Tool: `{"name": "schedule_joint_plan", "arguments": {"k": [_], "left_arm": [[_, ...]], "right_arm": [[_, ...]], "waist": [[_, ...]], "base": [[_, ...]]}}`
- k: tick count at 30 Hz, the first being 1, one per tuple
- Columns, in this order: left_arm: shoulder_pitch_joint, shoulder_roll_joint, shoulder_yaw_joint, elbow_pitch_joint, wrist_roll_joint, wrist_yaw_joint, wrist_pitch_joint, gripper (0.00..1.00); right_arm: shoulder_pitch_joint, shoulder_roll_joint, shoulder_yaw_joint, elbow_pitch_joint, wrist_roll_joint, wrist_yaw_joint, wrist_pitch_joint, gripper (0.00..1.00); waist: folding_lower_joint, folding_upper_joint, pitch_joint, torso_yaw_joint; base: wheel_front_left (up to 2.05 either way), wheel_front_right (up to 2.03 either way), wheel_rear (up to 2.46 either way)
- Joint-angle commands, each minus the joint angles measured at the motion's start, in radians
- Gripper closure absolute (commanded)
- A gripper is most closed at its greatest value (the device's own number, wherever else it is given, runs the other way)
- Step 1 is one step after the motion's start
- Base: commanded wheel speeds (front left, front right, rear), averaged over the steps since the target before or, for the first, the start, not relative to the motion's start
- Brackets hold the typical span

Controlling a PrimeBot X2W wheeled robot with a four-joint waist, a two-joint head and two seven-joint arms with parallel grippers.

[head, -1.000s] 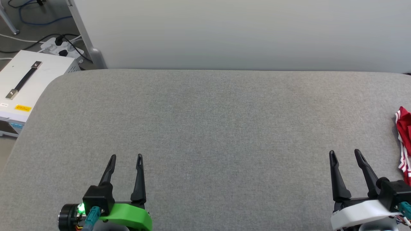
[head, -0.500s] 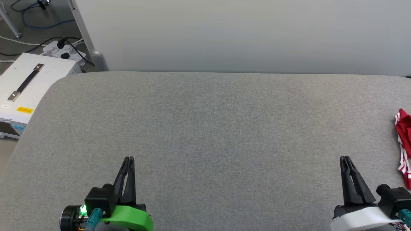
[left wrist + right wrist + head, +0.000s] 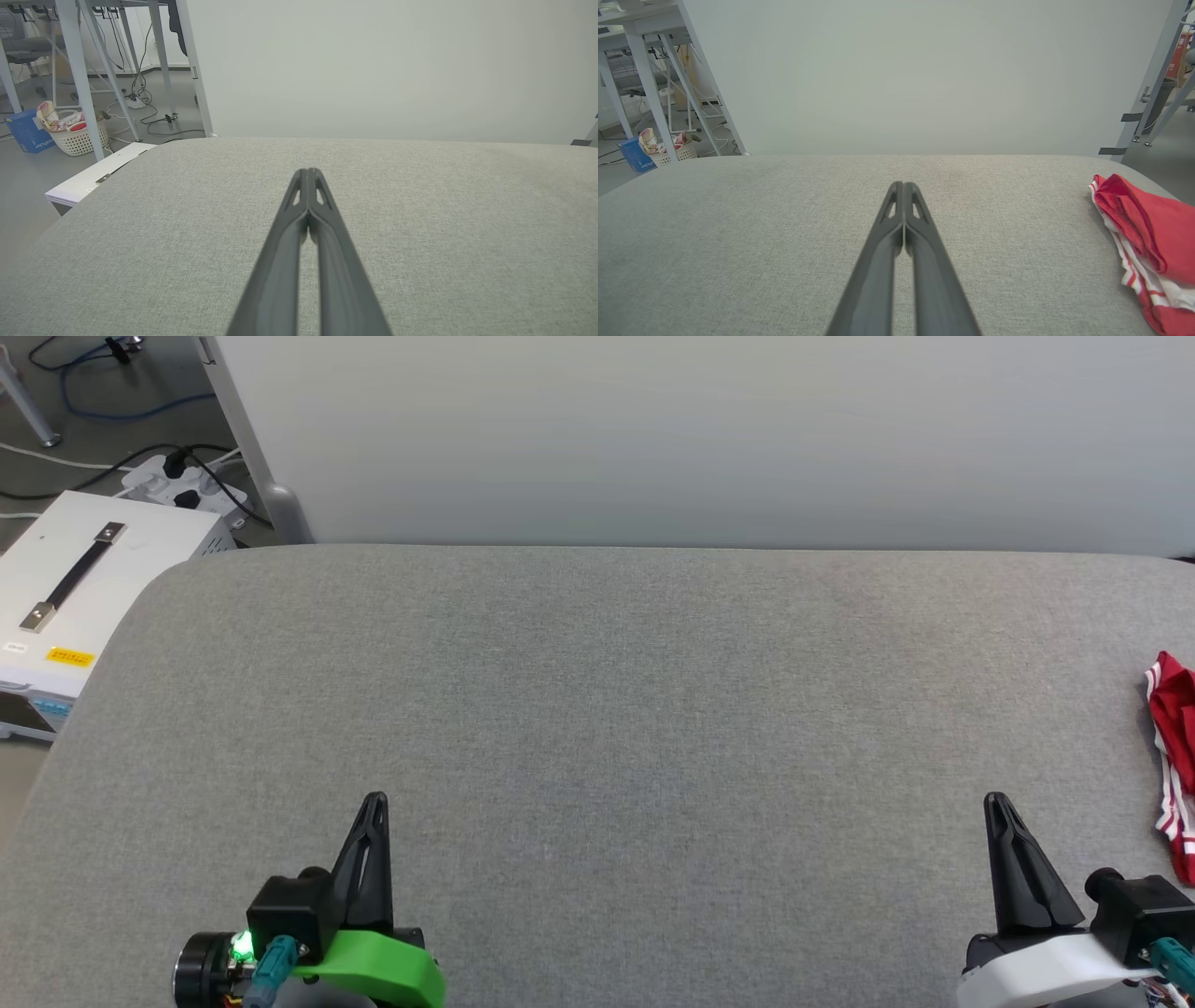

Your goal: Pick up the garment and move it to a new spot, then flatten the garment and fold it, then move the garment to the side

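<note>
Garment (image 3: 1174, 756) lies bunched at the right edge of the grey surface (image 3: 597, 709), long axis near-to-far, near the right gripper (image 3: 999, 800) on its right and well apart from the left gripper (image 3: 373, 800), both pinched together, empty.

Garment (image 3: 1178, 709): cropped by head view's right edge, and by right wrist view's right and bottom edges; full outline unclear. Yellow label (image 3: 70, 657) on white case (image 3: 140, 560): print too small.
</note>
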Motion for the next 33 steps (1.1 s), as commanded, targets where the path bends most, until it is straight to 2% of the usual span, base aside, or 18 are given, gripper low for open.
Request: {"name": "schedule_joint_plan", "arguments": {"k": [1,33], "left_arm": [[-0.006,-0.001,0.004,-0.006,0.010,0.006,0.006,1.00],[-0.019,-0.004,0.016,-0.029,0.035,0.018,0.070,1.00]], "right_arm": [[-0.014,0.002,0.002,-0.001,-0.009,0.000,0.007,1.00],[-0.043,0.007,0.012,-0.004,-0.052,0.000,0.070,1.00]], "waist": [[0.0000,0.0000,0.000,0.000],[0.0000,0.0000,0.000,-0.009]], "base": [[0.00,0.00,0.00],[0.00,0.00,0.00]]}}
